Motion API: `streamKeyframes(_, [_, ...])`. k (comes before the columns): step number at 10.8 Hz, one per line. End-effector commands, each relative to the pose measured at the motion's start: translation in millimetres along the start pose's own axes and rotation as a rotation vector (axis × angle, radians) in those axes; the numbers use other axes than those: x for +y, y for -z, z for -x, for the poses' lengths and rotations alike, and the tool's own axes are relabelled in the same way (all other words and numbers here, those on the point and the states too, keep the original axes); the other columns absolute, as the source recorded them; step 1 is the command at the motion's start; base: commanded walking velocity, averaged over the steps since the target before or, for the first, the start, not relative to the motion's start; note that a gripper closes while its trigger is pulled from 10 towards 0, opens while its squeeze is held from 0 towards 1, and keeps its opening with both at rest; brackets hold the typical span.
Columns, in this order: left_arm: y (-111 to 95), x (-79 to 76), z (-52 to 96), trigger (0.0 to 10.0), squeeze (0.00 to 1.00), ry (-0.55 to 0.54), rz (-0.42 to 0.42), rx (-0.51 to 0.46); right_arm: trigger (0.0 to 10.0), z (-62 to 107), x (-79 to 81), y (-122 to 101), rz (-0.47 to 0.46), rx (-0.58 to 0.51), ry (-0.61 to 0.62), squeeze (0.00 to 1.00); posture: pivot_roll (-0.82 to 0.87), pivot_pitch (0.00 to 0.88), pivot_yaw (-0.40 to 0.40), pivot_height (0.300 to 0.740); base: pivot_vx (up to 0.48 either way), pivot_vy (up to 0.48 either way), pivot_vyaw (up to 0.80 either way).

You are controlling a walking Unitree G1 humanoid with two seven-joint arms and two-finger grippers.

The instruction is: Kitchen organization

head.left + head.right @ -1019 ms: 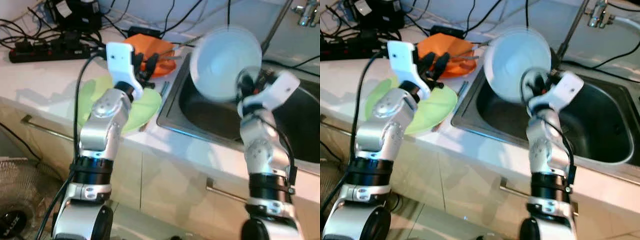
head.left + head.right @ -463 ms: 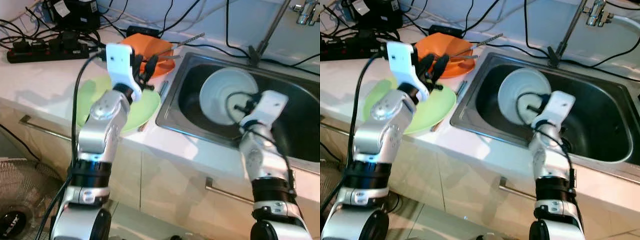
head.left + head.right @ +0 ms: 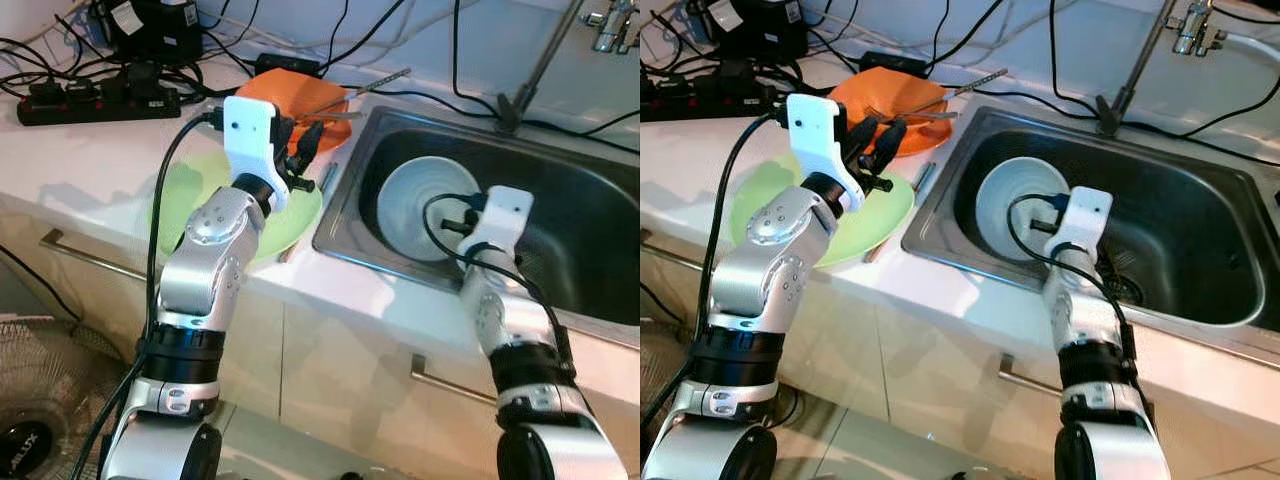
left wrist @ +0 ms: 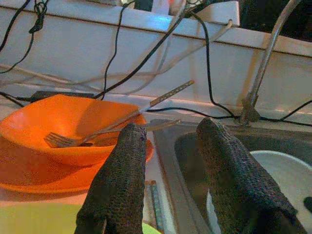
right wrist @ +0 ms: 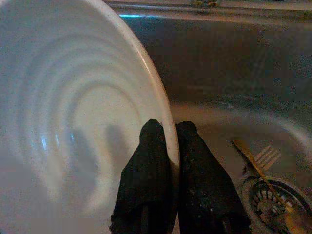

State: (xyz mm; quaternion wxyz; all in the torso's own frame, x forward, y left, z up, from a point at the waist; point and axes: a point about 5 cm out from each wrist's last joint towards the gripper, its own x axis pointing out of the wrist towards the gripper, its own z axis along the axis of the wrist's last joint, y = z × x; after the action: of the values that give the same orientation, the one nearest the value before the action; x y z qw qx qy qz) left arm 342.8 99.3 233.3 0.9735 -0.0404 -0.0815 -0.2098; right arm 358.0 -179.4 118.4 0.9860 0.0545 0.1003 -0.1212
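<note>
In the sink (image 3: 600, 200): white bowl (image 3: 425, 207), right hand (image 5: 168, 161) clenched on its rim.
Left hand (image 4: 168, 146) released above green plate (image 3: 185, 190) at desk (image 3: 90, 150) edge, near orange bowl (image 4: 58, 122).

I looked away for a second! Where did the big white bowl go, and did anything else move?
The right gripper has carried the white bowl down from up in the air into the sink. It still pinches the bowl's rim, so it has not let go. The left gripper stays open above the green plate, and the orange bowl with its fork has not moved.
</note>
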Motion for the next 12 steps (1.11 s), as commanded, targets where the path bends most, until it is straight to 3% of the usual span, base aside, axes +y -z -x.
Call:
streamKeyframes(1, [1,-5.6,0.9,10.0,0.00,0.023,-0.009,0.013,10.0,-1.7,3.5,-1,0.013,0.000,-0.021,0.00,-0.05,0.012,-0.095,0.740,0.000,0.000,0.00])
streamKeyframes(3, [2,-6.8,1.1,10.0,0.00,0.028,-0.007,0.017,10.0,-3.3,7.9,-1,0.012,0.004,-0.043,0.00,-0.05,0.014,-0.096,0.740,0.000,0.000,0.00])
streamKeyframes(4, [2,-6.6,1.5,10.0,0.00,0.028,-0.008,0.020,10.0,-3.9,12.5,-1,0.017,0.005,-0.071,0.53,-0.05,0.017,-0.098,0.740,0.000,0.000,0.00])
streamKeyframes(5, [2,-6.4,1.5,10.0,0.00,0.027,-0.006,0.022,10.0,-4.6,13.4,-1,0.022,0.007,-0.075,0.37,-0.05,0.019,-0.098,0.740,0.000,0.000,0.00])
streamKeyframes(6, [3,-7.1,1.6,10.0,0.00,0.028,-0.005,0.024,10.0,-5.2,13.3,-1,0.027,0.007,-0.076,0.00,-0.05,0.021,-0.099,0.740,0.000,0.000,0.00])
streamKeyframes(12, [4,-6.3,2.0,10.0,0.00,0.024,-0.004,0.029,10.0,-5.2,16.5,-10,0.016,-0.041,-0.082,0.00,-0.05,0.031,-0.098,0.740,0.000,0.000,0.00])
